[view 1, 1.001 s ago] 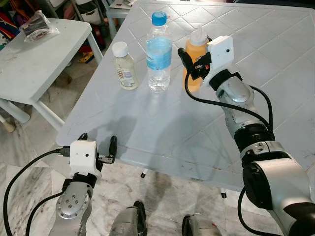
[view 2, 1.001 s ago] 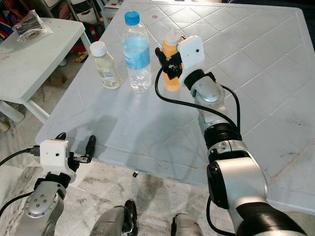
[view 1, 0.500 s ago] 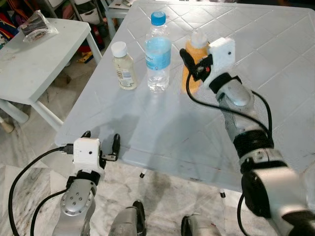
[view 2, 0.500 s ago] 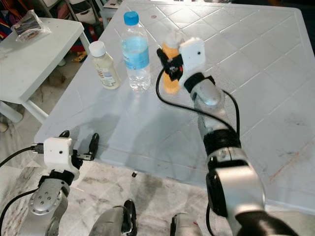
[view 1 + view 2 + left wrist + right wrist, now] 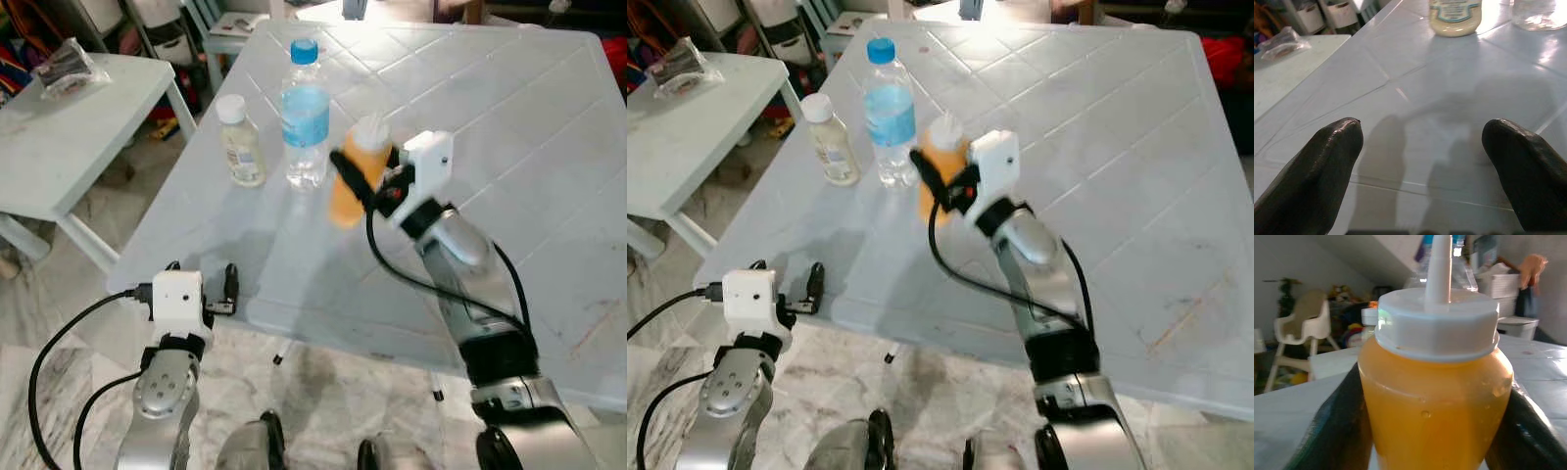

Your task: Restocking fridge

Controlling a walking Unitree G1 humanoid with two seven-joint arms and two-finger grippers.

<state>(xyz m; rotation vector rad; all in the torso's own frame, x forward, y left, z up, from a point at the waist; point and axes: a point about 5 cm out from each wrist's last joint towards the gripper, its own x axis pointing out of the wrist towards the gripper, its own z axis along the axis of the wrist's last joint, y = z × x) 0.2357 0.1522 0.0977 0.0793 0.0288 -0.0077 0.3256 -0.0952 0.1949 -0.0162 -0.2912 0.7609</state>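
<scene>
An orange squeeze bottle (image 5: 370,147) with a white nozzle cap hangs tilted over the big white table (image 5: 509,117), and my right gripper (image 5: 357,186) is shut on its body. The right wrist view has the orange bottle (image 5: 1435,416) between both black fingers (image 5: 1334,431). Behind it stand a water bottle (image 5: 305,113) with a blue cap and a small cream bottle (image 5: 240,147) with a white cap. My left gripper (image 5: 201,279) is open at the table's near left edge, holding nothing. In the left wrist view the cream bottle (image 5: 1455,19) stands beyond the left gripper (image 5: 1422,166).
A lower white side table (image 5: 59,137) stands to the left, with a plastic-wrapped packet (image 5: 69,64) on it. Cluttered bins and toys lie beyond it. Marble floor shows below the near table edge.
My right gripper has carried the orange bottle away from its spot beside the water bottle, toward me and tilted. The camera shifted a little. The left gripper stays at the table edge.
</scene>
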